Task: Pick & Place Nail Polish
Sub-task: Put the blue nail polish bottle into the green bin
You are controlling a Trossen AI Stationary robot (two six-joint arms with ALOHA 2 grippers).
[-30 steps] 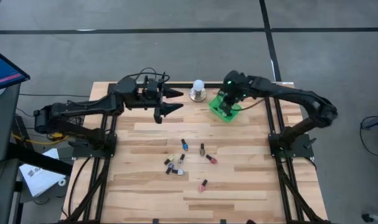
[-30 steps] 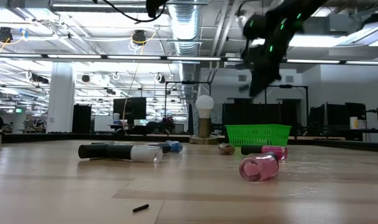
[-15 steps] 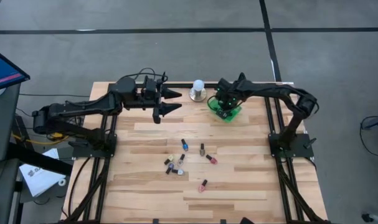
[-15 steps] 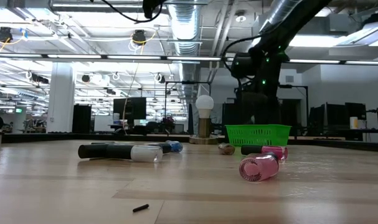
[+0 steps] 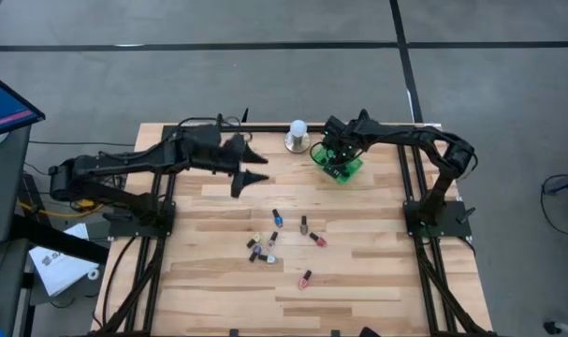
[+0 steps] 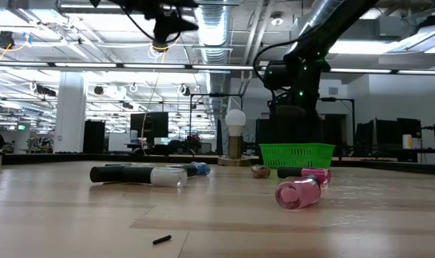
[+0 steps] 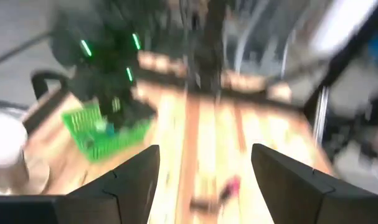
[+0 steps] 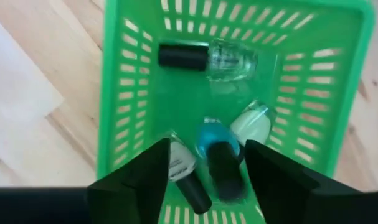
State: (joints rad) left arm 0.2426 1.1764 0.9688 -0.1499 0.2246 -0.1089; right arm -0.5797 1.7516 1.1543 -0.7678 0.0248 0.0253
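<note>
We see two dark, near-black arms, each built of slim tubular links joined by thicker rounded joints. Each is mounted on a black frame of rails at its side of the table. Black cables loop off the left arm point(image 5: 124, 167) near its wrist and trail by its base. The right arm point(image 5: 424, 145) carries small green lights at its wrist, bright against the dark housing. The left gripper point(image 7: 204, 180) has two flat, dark fingers point(image 7: 129, 180) with angular, faceted edges. The right gripper point(image 8: 207, 180) has like fingers point(image 8: 148, 177), matte black and wedge-shaped.

basket point(image 5: 341, 168): blocked by right gripper point(image 5: 334, 159) | table front point(image 5: 358, 290): free
</note>
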